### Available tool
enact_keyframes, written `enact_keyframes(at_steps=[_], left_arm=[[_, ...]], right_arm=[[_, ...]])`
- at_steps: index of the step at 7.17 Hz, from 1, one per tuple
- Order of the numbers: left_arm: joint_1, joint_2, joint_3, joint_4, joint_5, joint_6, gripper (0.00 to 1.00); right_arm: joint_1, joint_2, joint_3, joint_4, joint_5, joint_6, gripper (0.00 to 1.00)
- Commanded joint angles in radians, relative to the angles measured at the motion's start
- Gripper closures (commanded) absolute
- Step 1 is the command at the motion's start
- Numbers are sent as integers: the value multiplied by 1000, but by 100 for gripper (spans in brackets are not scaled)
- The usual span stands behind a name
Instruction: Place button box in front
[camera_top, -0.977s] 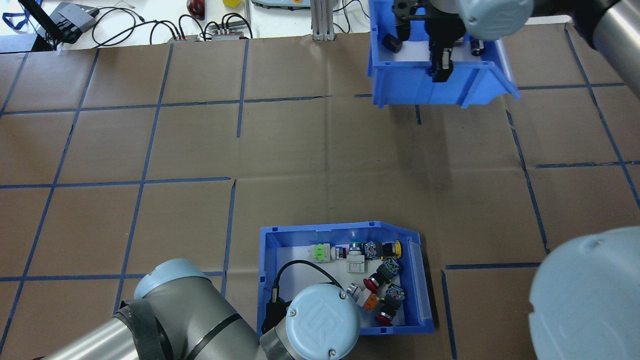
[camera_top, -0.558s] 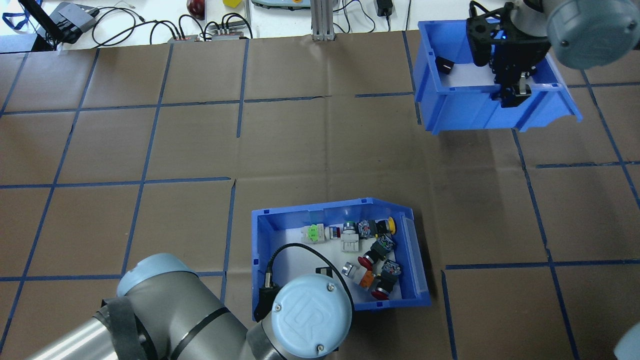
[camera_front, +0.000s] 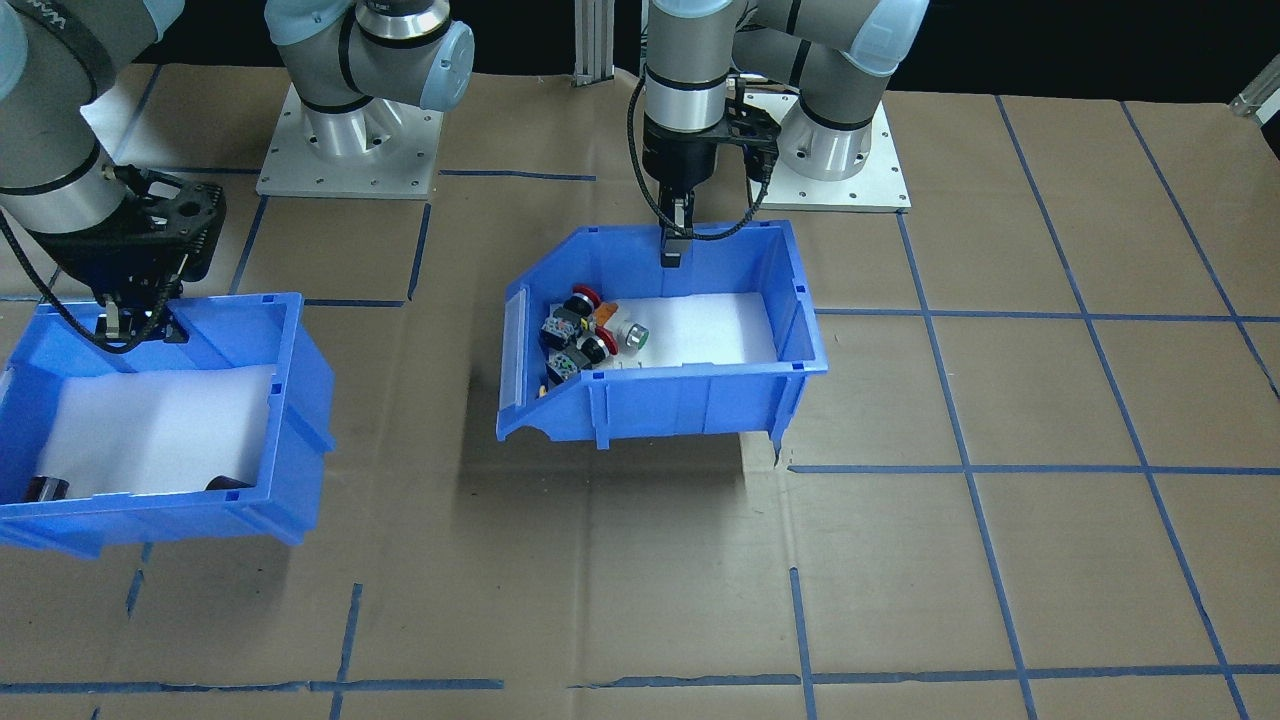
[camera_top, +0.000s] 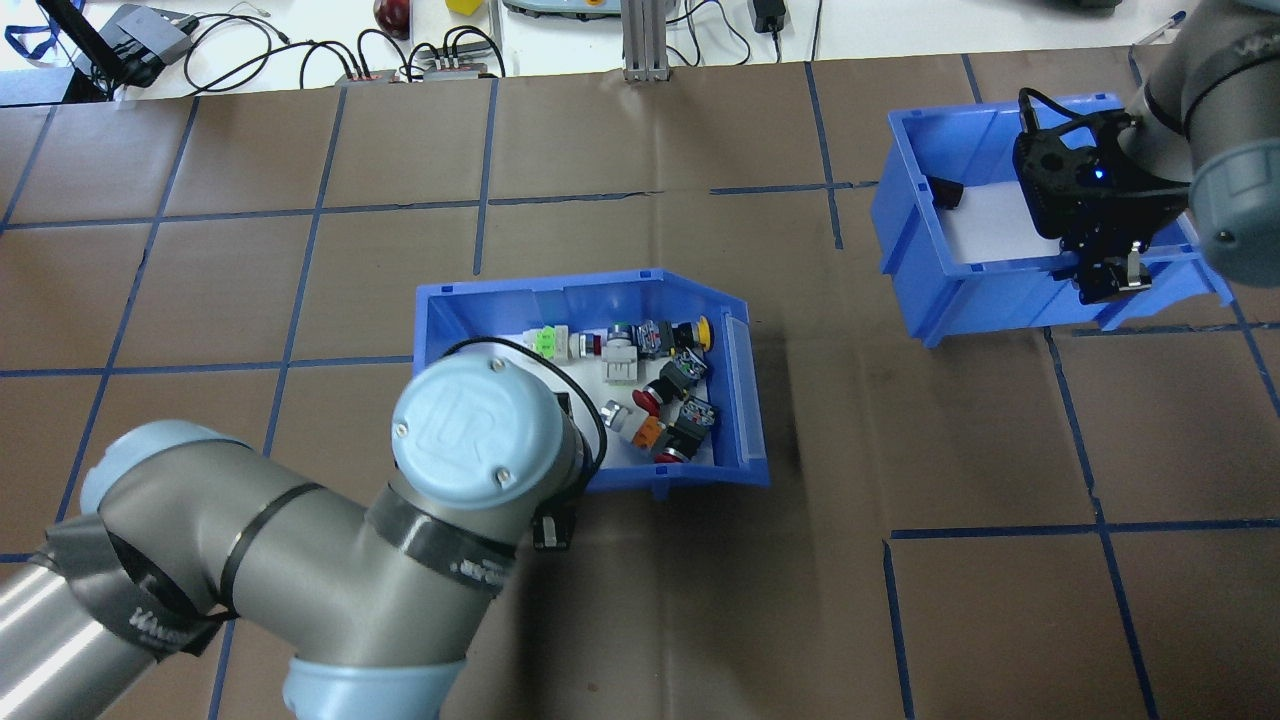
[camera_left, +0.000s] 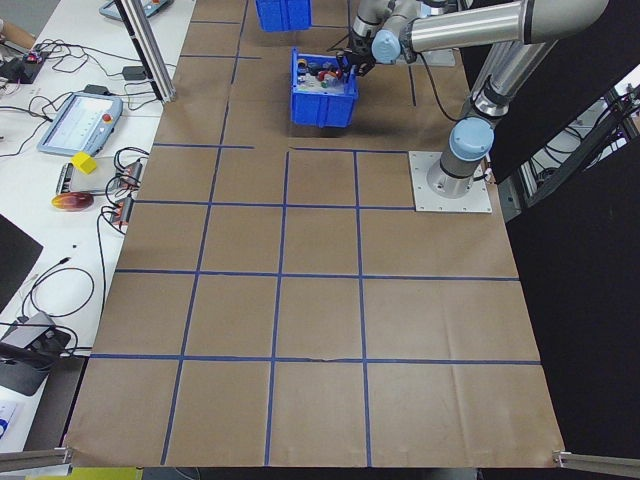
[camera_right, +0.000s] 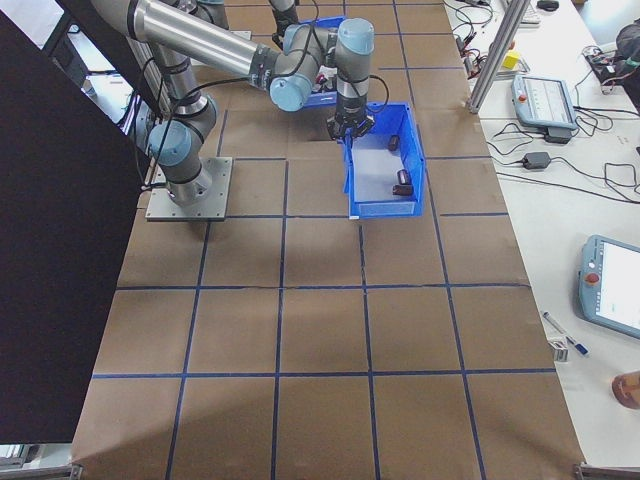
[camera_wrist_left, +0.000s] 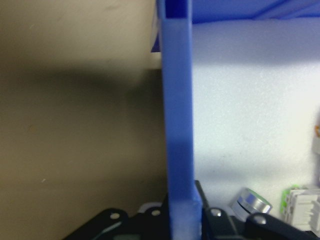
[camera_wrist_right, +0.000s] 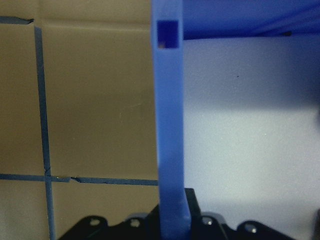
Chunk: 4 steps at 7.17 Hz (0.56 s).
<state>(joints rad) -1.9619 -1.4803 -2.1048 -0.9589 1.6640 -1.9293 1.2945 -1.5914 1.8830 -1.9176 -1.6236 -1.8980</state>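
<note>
A: In the overhead view, the left tool (camera_top: 548, 520) pinches the front wall of the button box (camera_top: 745, 390), which hangs tilted above the tabletop (camera_top: 300, 270) near centre. What could go wrong?

B: I'd judge that a one-wall pinch lets the box swing; the buttons (camera_top: 660, 400), piled toward its 3 o'clock end, could slide out over the low cut-away side.

A: And at 2 o'clock?

B: The right tool (camera_top: 1105, 280) is clamped on the wall of the other bin (camera_top: 910, 260), also raised. If both travel, the bins could clip each other.
</note>
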Motion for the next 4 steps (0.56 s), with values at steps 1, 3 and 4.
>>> enact_keyframes(at_steps=[1,3,4], left_arm=[[64,-191,189,5,-19,76,100],[60,-380,375,8,-40,69,100],[51,-450,449,6,-61,43,100]], right_arm=[[-12,-30,60,-44,-2,-15,95],[-12,-30,62,-43,-2,-15,94],[-12,-30,64,-43,-2,-15,94]])
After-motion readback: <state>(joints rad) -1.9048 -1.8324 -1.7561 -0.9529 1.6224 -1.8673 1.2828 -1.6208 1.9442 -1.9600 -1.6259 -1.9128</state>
